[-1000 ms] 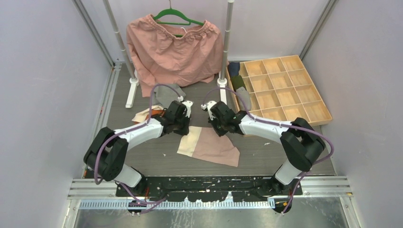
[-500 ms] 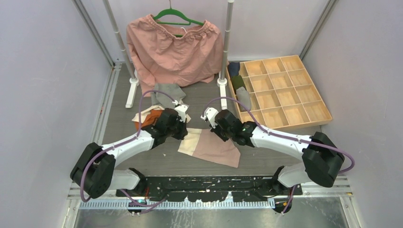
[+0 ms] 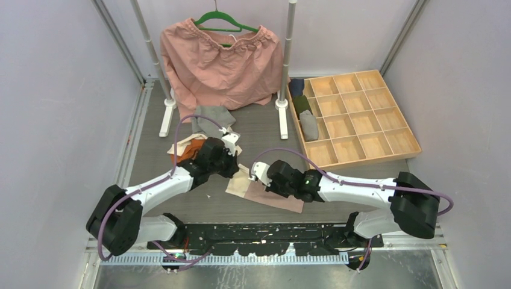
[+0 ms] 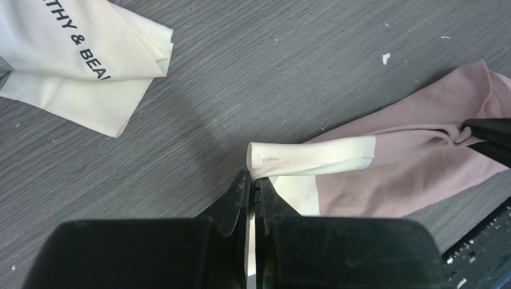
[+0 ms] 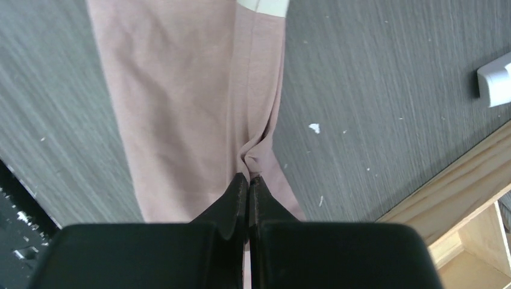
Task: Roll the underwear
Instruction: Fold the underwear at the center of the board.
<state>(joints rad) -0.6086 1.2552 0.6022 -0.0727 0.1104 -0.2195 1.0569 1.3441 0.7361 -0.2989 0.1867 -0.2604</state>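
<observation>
The left claw (image 4: pixel 253 182) is pinching shut on the cream band of the pink underwear (image 4: pixel 391 174), where that edge is lying folded over. The right claw (image 5: pixel 248 180) is clamping the pink end, and the cloth is puckering at its tips. The garment is lying stretched between both claws on the grey desk (image 4: pixel 271 60). A cream underwear (image 4: pixel 78 78) is lying nearby, apart.
</observation>
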